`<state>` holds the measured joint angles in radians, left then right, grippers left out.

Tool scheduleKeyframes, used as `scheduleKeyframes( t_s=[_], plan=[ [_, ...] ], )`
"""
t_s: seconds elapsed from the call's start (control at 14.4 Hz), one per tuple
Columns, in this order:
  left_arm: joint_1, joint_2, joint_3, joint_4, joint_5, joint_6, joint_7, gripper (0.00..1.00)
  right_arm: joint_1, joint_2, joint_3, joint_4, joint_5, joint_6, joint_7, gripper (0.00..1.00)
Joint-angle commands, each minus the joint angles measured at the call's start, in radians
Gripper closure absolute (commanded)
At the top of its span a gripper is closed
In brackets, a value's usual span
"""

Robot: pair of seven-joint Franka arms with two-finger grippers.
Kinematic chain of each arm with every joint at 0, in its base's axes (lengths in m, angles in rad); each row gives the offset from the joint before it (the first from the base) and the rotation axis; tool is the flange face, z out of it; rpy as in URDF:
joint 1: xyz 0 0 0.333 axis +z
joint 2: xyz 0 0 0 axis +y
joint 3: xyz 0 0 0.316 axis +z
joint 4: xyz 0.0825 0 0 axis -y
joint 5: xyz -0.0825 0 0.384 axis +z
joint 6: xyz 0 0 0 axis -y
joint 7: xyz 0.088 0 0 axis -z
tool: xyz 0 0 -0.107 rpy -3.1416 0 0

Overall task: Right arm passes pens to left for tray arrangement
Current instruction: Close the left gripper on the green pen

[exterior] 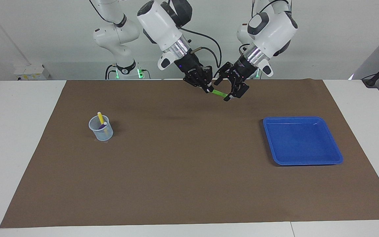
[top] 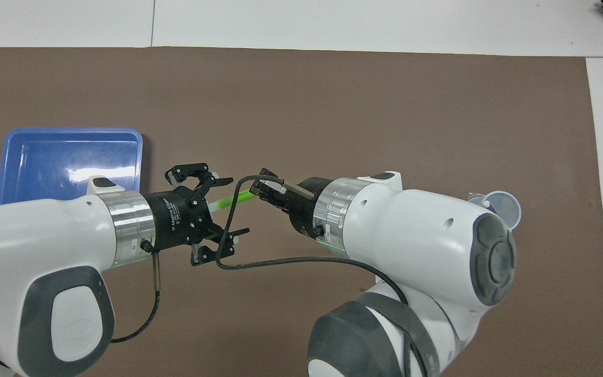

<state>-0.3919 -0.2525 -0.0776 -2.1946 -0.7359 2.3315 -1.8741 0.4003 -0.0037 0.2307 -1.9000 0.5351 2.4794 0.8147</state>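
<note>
In the overhead view the right arm's bulk at the lower right of the frame hides most of the mesh cup (top: pixel 500 207); you see only its rim. In the facing view the cup (exterior: pixel 101 129) sits at the left of centre, with the yellow pen (exterior: pixel 100 117) and the purple pen (exterior: pixel 103 125) standing in it.

The right gripper (exterior: pixel 206 89), near the top centre, is clamped on one end of the green pen (exterior: pixel 219 93), held up over the brown mat (exterior: pixel 189 171). The pen's pale tip lies between the spread fingers of the left gripper (exterior: pixel 230 96); you cannot tell whether they touch it.

The blue tray (exterior: pixel 276 158) lies on the mat at the right of the facing view. The mat covers a white table (exterior: pixel 18 131); a pale wall (exterior: pixel 44 33) fills the top of the frame.
</note>
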Motion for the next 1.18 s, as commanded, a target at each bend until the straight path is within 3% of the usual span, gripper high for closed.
scheduleKeyframes(
  t_s=[0.0, 0.14, 0.28, 0.35, 0.48, 0.83, 1.11],
  plan=[
    [-0.022, -0.031, 0.009, -0.037, -0.016, 0.035, -0.014, 0.09, 0.0, -0.024, -0.001, -0.028, 0.031, 0.022, -0.022, 1.0],
    [-0.022, -0.031, 0.009, -0.037, -0.016, 0.034, -0.016, 0.15, 0.0, -0.021, -0.001, -0.024, 0.031, 0.022, -0.025, 1.0],
    [-0.022, -0.031, 0.009, -0.037, -0.016, 0.034, -0.014, 0.36, 0.0, -0.022, -0.001, -0.024, 0.031, 0.019, -0.025, 1.0],
    [-0.022, -0.03, 0.009, -0.037, -0.016, 0.034, -0.013, 0.43, 0.0, -0.022, -0.001, -0.024, 0.031, 0.018, -0.026, 1.0],
    [-0.022, -0.03, 0.009, -0.036, -0.016, 0.035, -0.016, 0.43, 0.0, -0.021, -0.001, -0.025, 0.031, 0.015, -0.043, 1.0],
    [-0.021, -0.03, 0.009, -0.036, -0.016, 0.035, -0.017, 1.0, 0.0, -0.022, -0.001, -0.024, 0.031, 0.012, -0.045, 1.0],
    [-0.019, -0.028, 0.009, -0.033, -0.016, 0.032, -0.004, 1.0, 0.0, -0.021, -0.001, -0.024, 0.031, 0.012, -0.045, 1.0]
  ],
)
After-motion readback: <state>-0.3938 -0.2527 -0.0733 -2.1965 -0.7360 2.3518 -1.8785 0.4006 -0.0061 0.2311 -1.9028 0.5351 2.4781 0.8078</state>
